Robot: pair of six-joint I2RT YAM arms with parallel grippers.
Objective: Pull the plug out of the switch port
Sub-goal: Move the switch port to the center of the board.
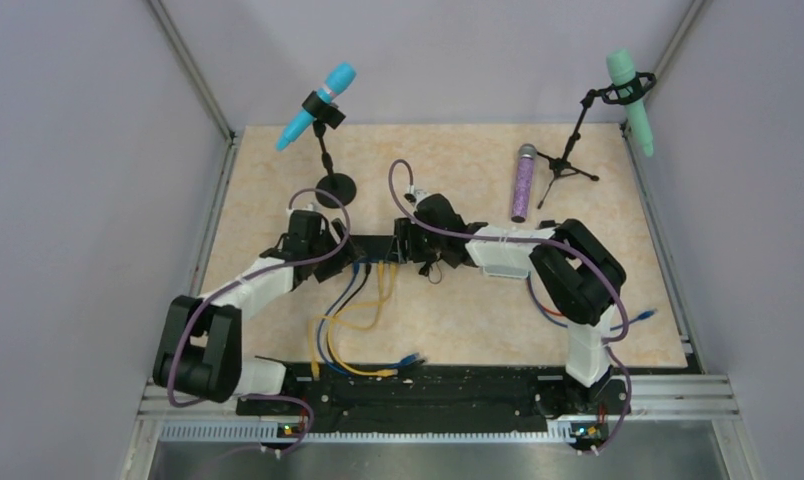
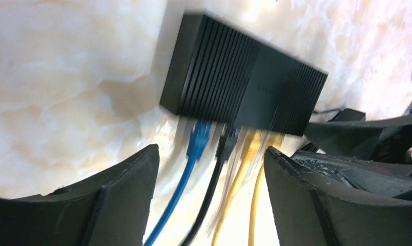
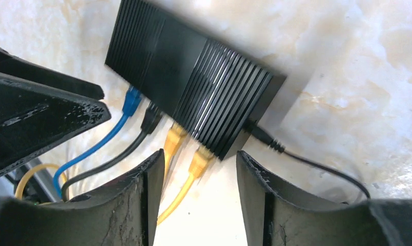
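Note:
The switch [image 1: 376, 247] is a flat black ribbed box [image 2: 240, 77] [image 3: 193, 72] at mid-table between both grippers. Along its near edge sit a blue plug [image 2: 199, 138] [image 3: 131, 100], a black plug [image 2: 227, 143] [image 3: 151, 117] and two yellow plugs [image 2: 248, 146] [image 3: 174, 137], all seated in ports. My left gripper [image 2: 210, 151] [image 1: 333, 245] is open, its fingers straddling the cables just short of the plugs and touching none. My right gripper [image 3: 200, 154] [image 1: 408, 245] is open too, with the outermost yellow plug [image 3: 200, 160] between its fingertips, not pinched.
A black power lead [image 3: 275, 146] leaves the switch's end. The cables trail toward the near edge, with loose ends [image 1: 378, 370] there. A blue microphone on a stand [image 1: 316, 105], a green one [image 1: 630, 85] and a purple one lying flat [image 1: 523, 182] occupy the back.

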